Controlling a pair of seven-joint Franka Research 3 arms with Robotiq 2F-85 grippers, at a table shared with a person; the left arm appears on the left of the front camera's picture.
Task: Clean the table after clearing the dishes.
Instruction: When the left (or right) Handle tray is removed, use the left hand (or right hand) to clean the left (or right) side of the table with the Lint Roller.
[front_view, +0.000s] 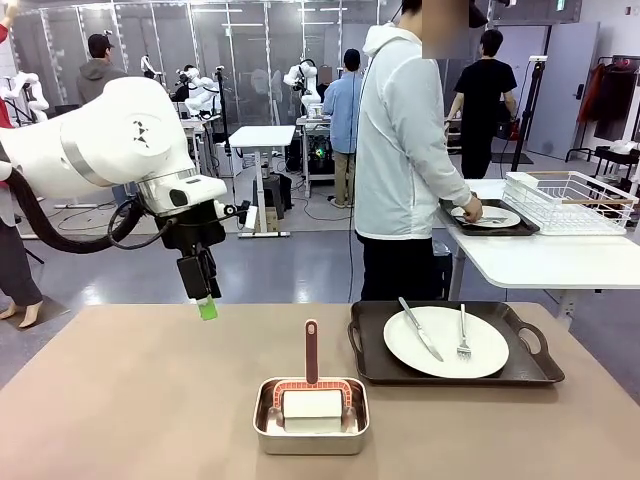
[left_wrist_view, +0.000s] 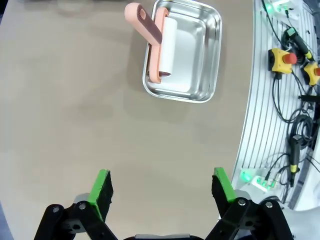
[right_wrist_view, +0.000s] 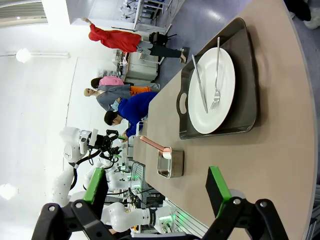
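Note:
On the brownish-tan table (front_view: 130, 400), at the right, a white plate (front_view: 446, 342) with a knife and a fork lies on a dark handled tray (front_view: 520, 368). A second plate (front_view: 486, 216) on a dark tray rests on the white side table, under the person's hand (front_view: 468, 209). My left gripper (front_view: 207, 308) hangs open above the table's left-centre, pointing down. In the left wrist view its fingers (left_wrist_view: 102, 187) stand wide apart over the bare table (left_wrist_view: 75, 100). My right gripper (right_wrist_view: 156, 189) is open and empty, and looks along the table at the tray (right_wrist_view: 250, 75) and the plate (right_wrist_view: 212, 90).
A small steel pan (front_view: 311, 430) near the front edge holds a white roller with a reddish handle (front_view: 311, 352); the pan (left_wrist_view: 200, 50) lies ahead of my left fingers. A white wire rack (front_view: 570, 200) stands on the side table. The person (front_view: 400, 150) stands behind the table.

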